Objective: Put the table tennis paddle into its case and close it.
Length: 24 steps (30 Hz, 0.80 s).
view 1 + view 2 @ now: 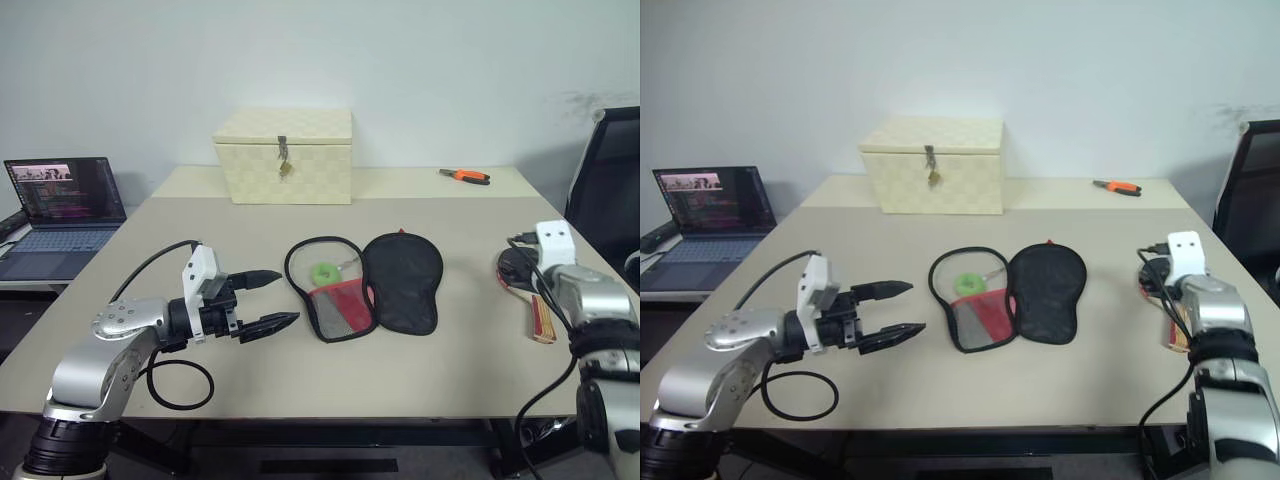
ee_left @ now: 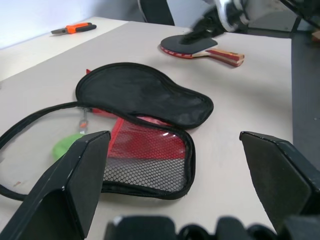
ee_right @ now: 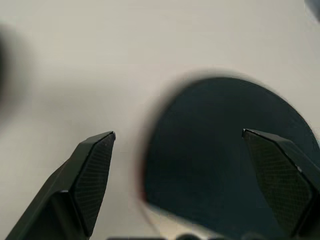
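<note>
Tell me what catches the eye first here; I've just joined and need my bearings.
The case lies unzipped and spread open mid-table. The table tennis paddle rests near the table's right edge, under the open right gripper. The open left gripper points at the case from the left; a cream latched box stands behind.

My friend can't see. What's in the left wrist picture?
The open left gripper faces the unzipped case lying flat on the table. Beyond it lies the table tennis paddle, with the right gripper above it.
</note>
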Available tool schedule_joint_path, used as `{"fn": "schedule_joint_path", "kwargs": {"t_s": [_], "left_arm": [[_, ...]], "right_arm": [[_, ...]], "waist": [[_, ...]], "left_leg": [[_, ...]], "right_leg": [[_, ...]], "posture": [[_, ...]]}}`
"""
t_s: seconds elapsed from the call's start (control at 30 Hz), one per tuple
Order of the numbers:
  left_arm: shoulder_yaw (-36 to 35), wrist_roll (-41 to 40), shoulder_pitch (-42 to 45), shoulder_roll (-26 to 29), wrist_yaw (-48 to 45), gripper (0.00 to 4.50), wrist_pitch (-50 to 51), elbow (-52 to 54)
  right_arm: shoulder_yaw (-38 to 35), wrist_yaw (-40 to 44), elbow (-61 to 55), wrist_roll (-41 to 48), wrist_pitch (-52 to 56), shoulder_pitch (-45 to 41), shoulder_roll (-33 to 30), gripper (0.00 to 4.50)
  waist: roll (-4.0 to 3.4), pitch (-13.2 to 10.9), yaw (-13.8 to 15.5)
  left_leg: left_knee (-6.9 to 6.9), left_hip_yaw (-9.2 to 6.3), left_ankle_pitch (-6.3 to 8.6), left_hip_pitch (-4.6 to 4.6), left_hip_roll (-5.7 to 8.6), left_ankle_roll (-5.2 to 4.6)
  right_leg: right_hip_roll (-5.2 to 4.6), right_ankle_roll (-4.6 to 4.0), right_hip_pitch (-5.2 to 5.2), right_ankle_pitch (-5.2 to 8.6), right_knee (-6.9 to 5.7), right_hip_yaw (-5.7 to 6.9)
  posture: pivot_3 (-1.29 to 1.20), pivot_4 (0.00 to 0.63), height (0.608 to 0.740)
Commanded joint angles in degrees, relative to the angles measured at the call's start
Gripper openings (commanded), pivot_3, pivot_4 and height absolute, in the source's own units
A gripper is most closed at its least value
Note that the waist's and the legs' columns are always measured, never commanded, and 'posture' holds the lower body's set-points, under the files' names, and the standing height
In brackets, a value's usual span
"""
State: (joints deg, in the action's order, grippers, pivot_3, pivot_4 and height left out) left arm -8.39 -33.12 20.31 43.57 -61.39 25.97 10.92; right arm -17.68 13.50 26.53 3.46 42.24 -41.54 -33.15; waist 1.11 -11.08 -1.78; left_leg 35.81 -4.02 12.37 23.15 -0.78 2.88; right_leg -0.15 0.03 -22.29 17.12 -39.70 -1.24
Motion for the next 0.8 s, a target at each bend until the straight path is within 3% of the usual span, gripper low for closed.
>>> {"fn": "schedule_joint_path", "kwargs": {"t_s": [0.03,0.13,0.23,0.47,0.8], "left_arm": [[0.0,-0.3,1.6,-0.1,-0.8,4.5,-1.1,-0.1],[0.5,0.0,2.3,-0.5,-1.1,4.5,-1.3,-0.7],[1.0,0.4,3.2,-0.6,-1.6,4.5,-1.7,-1.5],[1.3,1.1,4.0,-0.5,-2.1,4.5,-2.2,-2.5],[-0.2,0.8,1.6,0.3,-1.0,4.5,-2.0,-1.0]], "right_arm": [[-5.3,-7.1,-19.1,1.2,9.4,5.4,3.6,4.47],[-6.2,-10.0,-26.8,1.3,13.2,9.3,7.1,4.47],[-6.1,-11.2,-27.1,1.3,13.8,9.8,8.6,4.47],[-3.6,-8.5,-17.6,1.8,11.3,5.9,7.1,4.47],[-5.8,-10.8,-1.9,3.3,6.8,0.1,5.7,4.47]], "waist": [[-0.01,0.0,-0.3],[-0.02,0.0,-0.6],[-0.02,0.0,-0.7],[-0.01,0.0,-0.8],[0.02,0.0,-0.9]], "left_leg": [[0.01,0.03,0.0,-0.04,0.0,0.0],[0.02,0.25,0.0,-0.23,0.03,0.0],[0.08,0.32,-0.01,-0.28,0.06,0.0],[0.06,0.67,0.0,-0.32,0.08,-0.03],[0.04,0.87,0.03,-0.34,0.06,-0.07]], "right_leg": [[0.01,0.0,-0.02,0.0,-0.06,-0.01],[0.02,0.11,0.0,0.07,-0.24,-0.1],[0.12,0.26,0.02,0.15,-0.24,-0.15],[0.32,0.16,-0.03,0.08,-0.22,-0.73],[0.45,0.17,-0.07,0.06,-0.18,-0.93]], "posture": [[0.0,0.15,0.74],[0.0,0.15,0.74],[0.0,0.15,0.74],[0.0,0.15,0.74],[0.0,0.15,0.74]]}}
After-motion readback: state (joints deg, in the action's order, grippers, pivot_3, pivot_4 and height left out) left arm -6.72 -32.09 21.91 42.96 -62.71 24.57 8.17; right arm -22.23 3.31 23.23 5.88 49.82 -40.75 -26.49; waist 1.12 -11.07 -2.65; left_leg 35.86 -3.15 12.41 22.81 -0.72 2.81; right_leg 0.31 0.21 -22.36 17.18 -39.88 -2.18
